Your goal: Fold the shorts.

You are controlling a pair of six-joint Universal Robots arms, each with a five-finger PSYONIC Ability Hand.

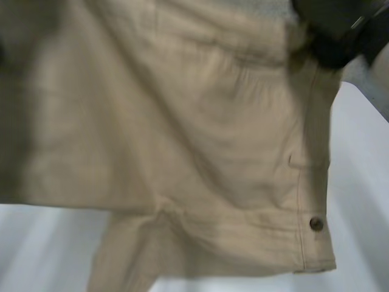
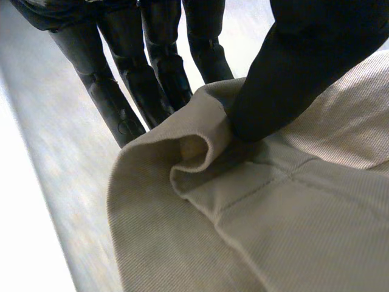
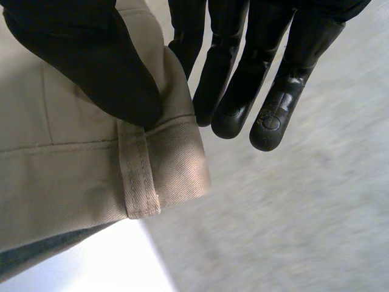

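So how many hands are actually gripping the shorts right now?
2. The left hand pinches a folded edge of the shorts. The right hand pinches the waistband beside a belt loop.

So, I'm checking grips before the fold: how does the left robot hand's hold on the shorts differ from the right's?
The left robot hand presses its thumb where the edge of the shorts bunches into a curl; the right robot hand thumbs flat cloth by a belt loop. The left's fingers go behind the cloth; the right's mostly stick out past its edge. Both pinch cloth between thumb and straight fingers.
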